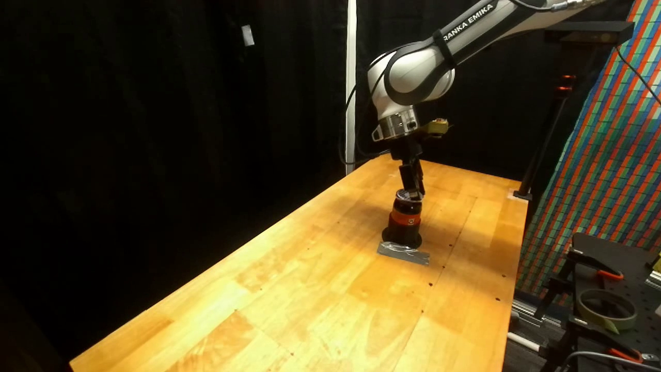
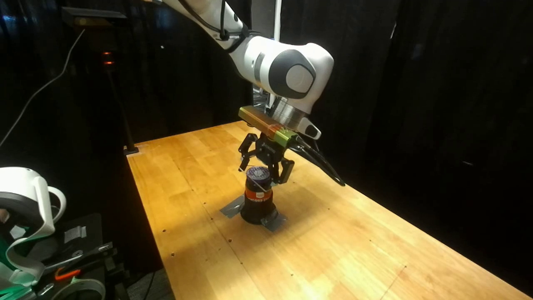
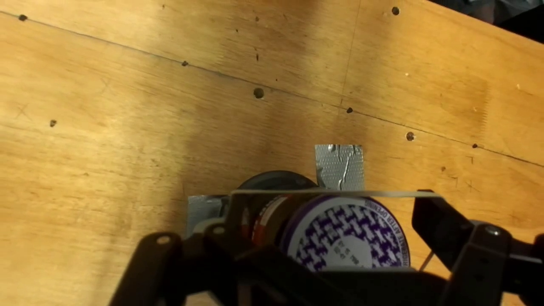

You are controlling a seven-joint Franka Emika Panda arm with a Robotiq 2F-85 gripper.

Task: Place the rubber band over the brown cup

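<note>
The gripper [image 2: 258,175] is low at the top of the brown cup [image 2: 258,196], fingers [image 2: 286,170] spread wide, with the rubber band [image 3: 382,194] stretched between them! In an exterior view a finger stands left of the lid [image 3: 348,238], its partner just beside it on the right, and a pale strand slants across the front of the cup — touching or clear of it, I can't tell. The wrist view shows a straight run of band passing the lid's edge, the rest partly hidden by dark, blurred fingers.

The cup stands upright on the wooden table [image 1: 289,289], wide at the foot, and look at that foot: grey tape strips [image 2: 232,206] spread out to the left and near right in an exterior view.

Now the surroundings — over the fingers juts an olive camera bar [image 2: 266,125], a thick black cable [image 2: 322,160] drooping to the right. A dark stand [image 1: 522,195] rises at a far corner of the table. Off the right edge, in an exterior view, a black side bench [image 1: 599,245] carries a roll of tape [image 1: 622,322] and clamps with orange parts [image 1: 609,275]. Black curtain [image 1: 181,129] hangs along the left there.
</note>
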